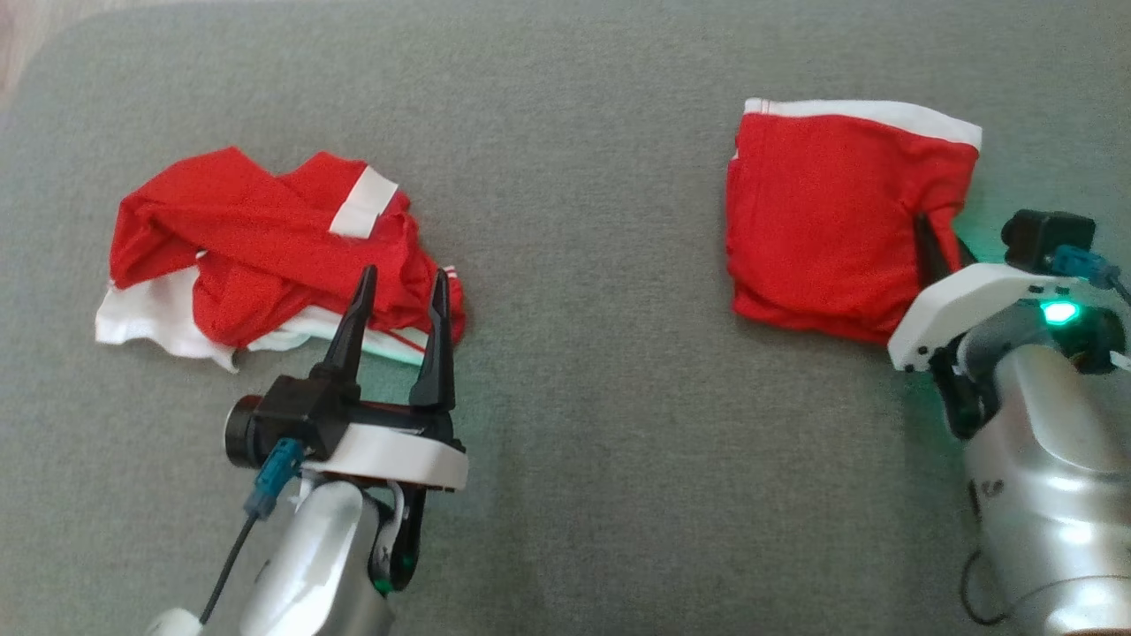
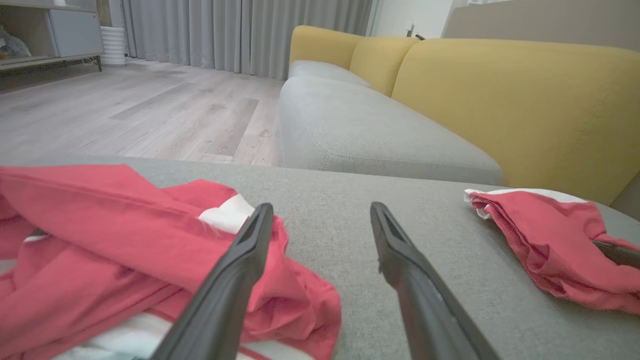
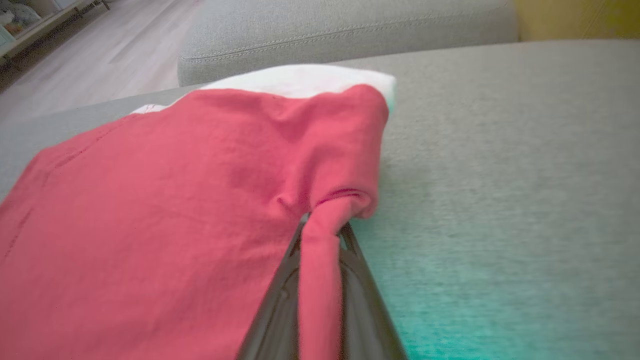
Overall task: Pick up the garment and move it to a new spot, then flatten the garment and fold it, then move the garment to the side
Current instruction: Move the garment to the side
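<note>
A folded red garment with a white band along its far edge lies at the right of the grey cushion. My right gripper is shut on its near right edge; in the right wrist view a strip of red cloth is pinched between the jaws of that gripper. A crumpled red and white garment lies at the left. My left gripper stands open over its near right edge, and in the left wrist view its fingers frame bare cushion beside the crumpled garment, with the folded garment far right.
The grey cushion stretches wide between the two garments. Beyond it in the left wrist view stand a grey and yellow sofa, a wooden floor and grey curtains.
</note>
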Tool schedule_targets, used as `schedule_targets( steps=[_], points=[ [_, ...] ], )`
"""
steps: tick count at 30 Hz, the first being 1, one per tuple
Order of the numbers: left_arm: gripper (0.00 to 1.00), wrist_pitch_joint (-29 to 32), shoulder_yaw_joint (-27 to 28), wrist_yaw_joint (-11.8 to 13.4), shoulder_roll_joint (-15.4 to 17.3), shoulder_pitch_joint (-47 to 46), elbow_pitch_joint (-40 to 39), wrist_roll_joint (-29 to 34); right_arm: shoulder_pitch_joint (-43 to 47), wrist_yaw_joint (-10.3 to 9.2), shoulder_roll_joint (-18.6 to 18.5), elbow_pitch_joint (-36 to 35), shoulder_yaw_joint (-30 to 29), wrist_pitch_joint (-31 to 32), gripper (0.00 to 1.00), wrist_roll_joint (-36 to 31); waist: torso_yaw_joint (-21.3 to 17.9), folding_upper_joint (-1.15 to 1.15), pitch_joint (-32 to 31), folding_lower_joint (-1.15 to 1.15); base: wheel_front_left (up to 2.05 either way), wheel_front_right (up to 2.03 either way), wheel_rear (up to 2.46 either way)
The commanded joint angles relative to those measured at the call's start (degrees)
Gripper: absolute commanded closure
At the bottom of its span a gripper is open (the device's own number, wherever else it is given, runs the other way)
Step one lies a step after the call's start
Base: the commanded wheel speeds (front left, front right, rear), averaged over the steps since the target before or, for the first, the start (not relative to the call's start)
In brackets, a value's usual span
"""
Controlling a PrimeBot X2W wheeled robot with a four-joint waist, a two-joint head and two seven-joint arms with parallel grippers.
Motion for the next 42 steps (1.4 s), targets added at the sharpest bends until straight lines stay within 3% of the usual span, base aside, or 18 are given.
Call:
schedule_targets(
  steps=[1, 5, 12, 13, 17, 24, 32, 33, 34, 42],
  points=[
    [0.00, -0.3, 2.2, -0.1, 0.5, -1.0, -1.6, 0.5, -0.6, -0.04, -1.6, -1.2, 2.3, -0.4, 1.00, -0.9, -0.9, 0.00, -1.0, 0.00, 0.00, 0.00, 0.00],
    [0.00, -0.3, 2.5, 0.0, 0.5, -0.5, -1.8, 0.4, -1.0, -0.04, -7.5, -2.1, 7.7, 1.8, 1.00, -2.0, -2.1, 0.00, -2.1, 0.00, 0.00, 0.00, 0.00],
    [0.00, -0.3, 2.1, 0.0, 0.5, -0.7, -2.6, 0.1, -0.6, -0.04, -25.1, -4.4, 17.4, 4.5, 1.00, -1.7, -1.8, 0.00, -1.0, 0.00, 0.00, 0.00, 0.00],
    [0.00, -0.3, 2.0, -0.1, 0.5, -0.9, -2.7, 0.1, -0.5, -0.04, -29.9, -4.0, 19.6, 4.4, 1.00, -1.9, -1.3, 0.00, -0.1, 0.00, 0.00, 0.00, 0.00],
    [0.00, -0.3, 2.0, -0.3, 0.5, -1.6, -2.7, 0.3, -1.5, -0.04, -36.9, -2.3, 21.1, 3.0, 1.00, -2.0, -0.2, 0.00, 1.5, 0.00, 0.00, 0.00, 0.00],
    [0.00, -0.3, 2.1, -0.5, 0.5, -2.6, -2.7, 0.4, -4.4, -0.04, -41.0, 1.0, 18.2, 2.1, 1.00, -5.4, 1.2, 0.00, 3.6, 0.00, 0.00, 0.00, 0.00],
    [0.00, -0.3, 2.2, -0.5, 0.5, -2.7, -2.8, 0.5, -6.2, -0.04, -38.3, 4.4, 12.8, 0.8, 1.00, -9.3, 1.4, 0.00, 4.2, 0.00, 0.00, 0.00, 0.00],
    [0.00, -0.3, 2.2, -0.5, 0.5, -2.8, -2.7, 0.5, -6.4, -0.04, -37.9, 4.6, 11.9, 0.7, 0.66, -9.8, 1.3, 0.00, 4.1, 0.00, 0.00, 0.00, 0.00],
    [0.00, -0.3, 2.3, -0.5, 0.5, -2.8, -2.6, 0.6, -6.7, -0.04, -37.4, 4.7, 11.0, 0.5, 0.00, -10.5, 1.2, 0.00, 3.9, 0.00, 0.00, 0.00, 0.00],
    [0.00, -0.3, 2.9, -0.7, 0.5, -2.2, -2.1, 0.9, -7.3, -0.04, -31.2, 3.1, 4.6, -2.2, 0.00, -13.1, -0.5, 0.00, -0.1, 0.00, 0.00, 0.00, 0.00]
  ],
)
